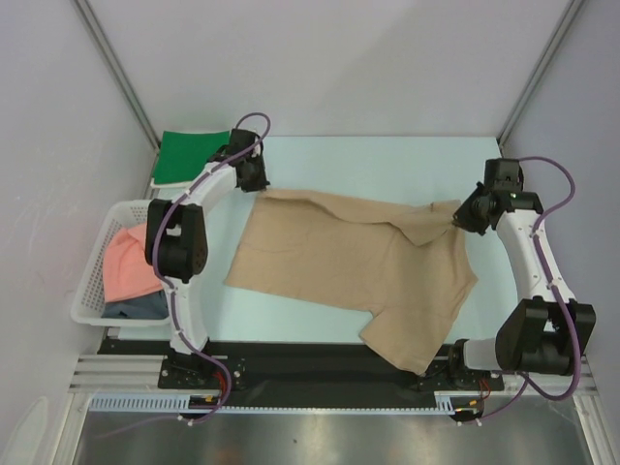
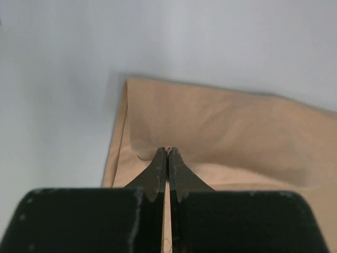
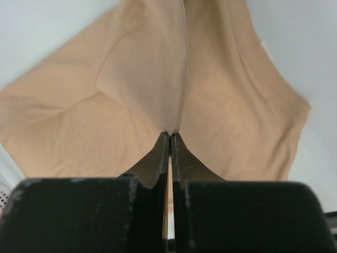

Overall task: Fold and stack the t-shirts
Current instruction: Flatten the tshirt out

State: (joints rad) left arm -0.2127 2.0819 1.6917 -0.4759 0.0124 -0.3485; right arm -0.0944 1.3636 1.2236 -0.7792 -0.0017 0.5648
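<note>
A tan t-shirt (image 1: 349, 262) lies spread across the middle of the table, one sleeve hanging towards the near edge. My left gripper (image 1: 260, 186) is shut on its far left corner, and in the left wrist view the gripper (image 2: 168, 152) pinches a small fold of the tan cloth (image 2: 226, 126). My right gripper (image 1: 457, 219) is shut on the shirt's far right part. In the right wrist view the gripper (image 3: 170, 134) holds a raised ridge of tan cloth (image 3: 142, 79). A green t-shirt (image 1: 191, 155) lies folded at the far left. A salmon pink t-shirt (image 1: 131, 266) and a dark grey-blue one (image 1: 143, 308) lie in the basket.
A white lattice basket (image 1: 89, 291) stands at the table's left edge beside the left arm. Grey walls with metal posts close in the table at the back and on both sides. Black rails and cables run along the near edge.
</note>
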